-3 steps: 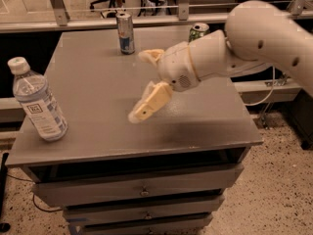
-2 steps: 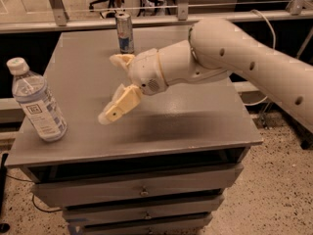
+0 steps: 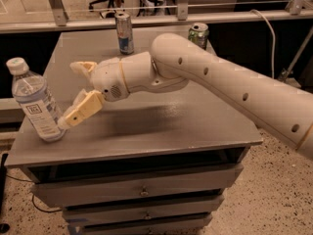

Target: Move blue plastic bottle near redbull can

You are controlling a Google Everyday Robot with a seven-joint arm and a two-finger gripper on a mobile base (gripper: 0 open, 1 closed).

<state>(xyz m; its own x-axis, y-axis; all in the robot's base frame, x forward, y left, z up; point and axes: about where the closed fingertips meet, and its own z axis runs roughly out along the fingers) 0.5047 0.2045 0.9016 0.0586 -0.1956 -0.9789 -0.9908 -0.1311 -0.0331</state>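
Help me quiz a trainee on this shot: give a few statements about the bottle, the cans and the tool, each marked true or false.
1. The blue plastic bottle stands upright near the front of the table, at the picture's left. True.
2. The tool is shut around the bottle. False: its fingers are spread open just to the right of the bottle, with the lower fingertip close to the bottle's lower part.
3. The redbull can stands upright at the table's far edge. True.
4. The green can lies on its side beside the bottle. False: it stands upright at the far right, well away from the bottle.
5. The bottle's cap is off. False: the white cap is on.
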